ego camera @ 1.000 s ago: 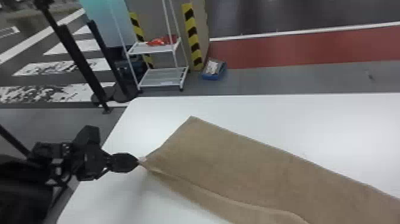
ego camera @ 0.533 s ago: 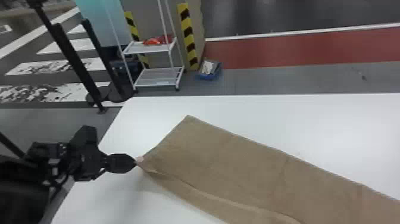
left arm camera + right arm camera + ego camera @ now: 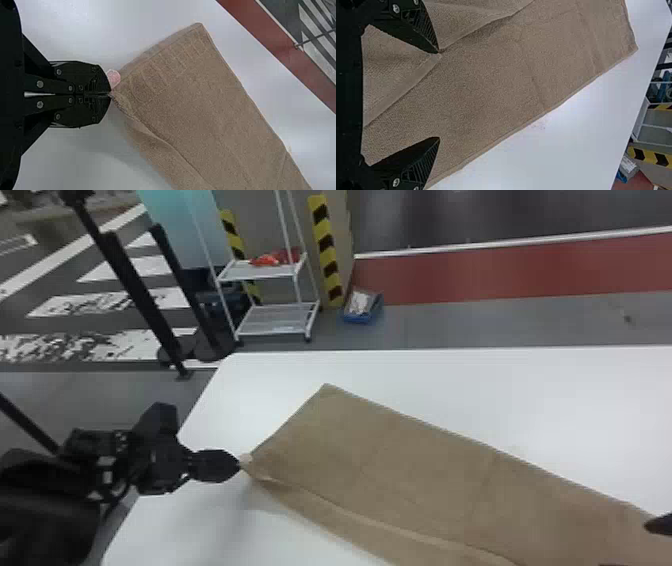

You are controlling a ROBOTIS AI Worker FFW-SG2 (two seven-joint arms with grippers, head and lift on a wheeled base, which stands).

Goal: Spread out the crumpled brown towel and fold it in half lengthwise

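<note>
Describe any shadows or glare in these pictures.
Head view: soft shadow on the table below the pinched corner of the towel, mild glare toward the right; left wrist view: grey shadow beside the towel; right wrist view: shading along the towel's turned-over edge.

Workshop, hazard tape (image 3: 327, 252), white cart (image 3: 277, 321), painted floor (image 3: 500, 275)

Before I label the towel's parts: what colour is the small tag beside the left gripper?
Pink; it shows best in the left wrist view.

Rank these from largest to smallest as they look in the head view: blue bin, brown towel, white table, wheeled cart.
1. White table
2. Brown towel
3. Wheeled cart
4. Blue bin
</note>
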